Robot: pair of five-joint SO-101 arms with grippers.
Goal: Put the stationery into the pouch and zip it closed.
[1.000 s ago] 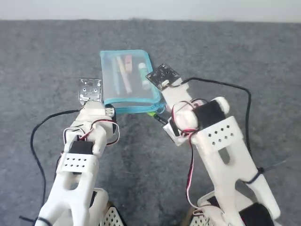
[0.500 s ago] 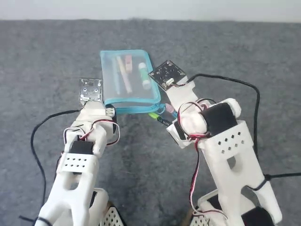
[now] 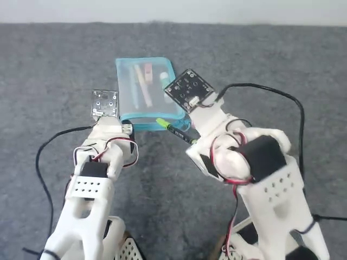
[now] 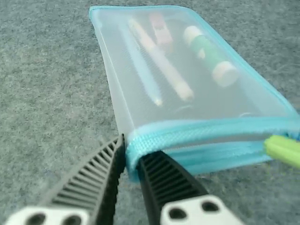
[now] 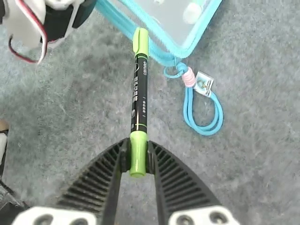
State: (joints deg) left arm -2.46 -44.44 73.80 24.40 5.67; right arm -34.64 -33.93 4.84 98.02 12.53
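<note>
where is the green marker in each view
High view: marker angled at the pouch's near edge.
Left wrist view: its green cap beside the zipper edge.
Right wrist view: marker in the right gripper, cap at the pouch.
Shared landmark: the pouch's teal zipper edge.

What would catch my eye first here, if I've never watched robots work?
A see-through turquoise pouch lies on the grey table, with pens and a glue stick showing inside. The left gripper pinches the pouch's near corner at the zip edge. The right gripper holds a green and black marker by one end, its far tip at that same zip edge.
</note>
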